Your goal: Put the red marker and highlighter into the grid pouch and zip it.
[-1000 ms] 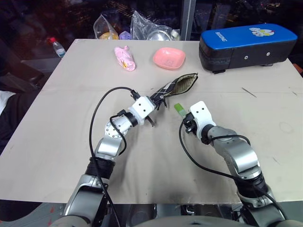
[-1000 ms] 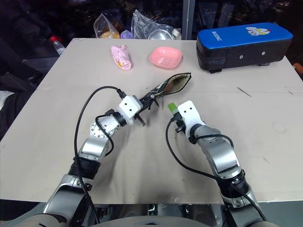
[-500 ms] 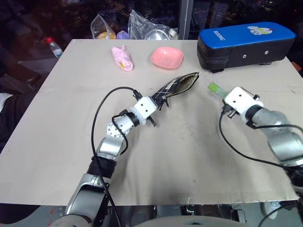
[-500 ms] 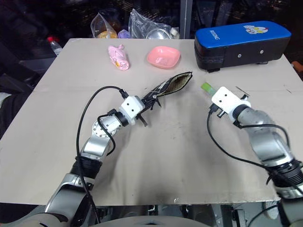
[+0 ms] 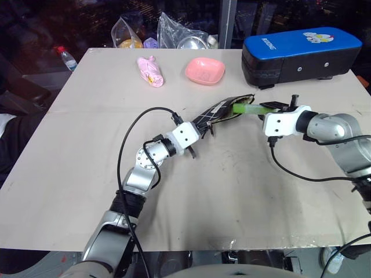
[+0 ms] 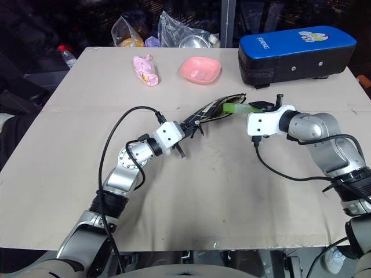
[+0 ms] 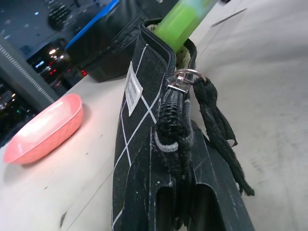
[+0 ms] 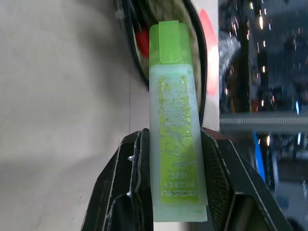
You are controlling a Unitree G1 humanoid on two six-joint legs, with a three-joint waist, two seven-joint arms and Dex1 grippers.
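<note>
The highlighter sits clamped between the right gripper's two fingers, its cap end leading and already at the open mouth of the pouch. The pouch is lifted off the table at its near end, where the left gripper is clenched on the fabric by the zipper; the pull dangles beside the open track, and the mouth faces the right arm. Inside that mouth, in the right wrist view, a small red spot shows next to the cap, likely the red end of the marker already stowed, though too little is visible to be sure. So the step in hand looks like feeding the highlighter in. The next move calls for pushing it further along the pouch's length until it clears the zipper teeth, then letting go while the left hand holds the mouth steady; zipping comes after. Beyond the pouch stand a blue-topped case, a pink dish and a pink bundle, none of them in the way.
</note>
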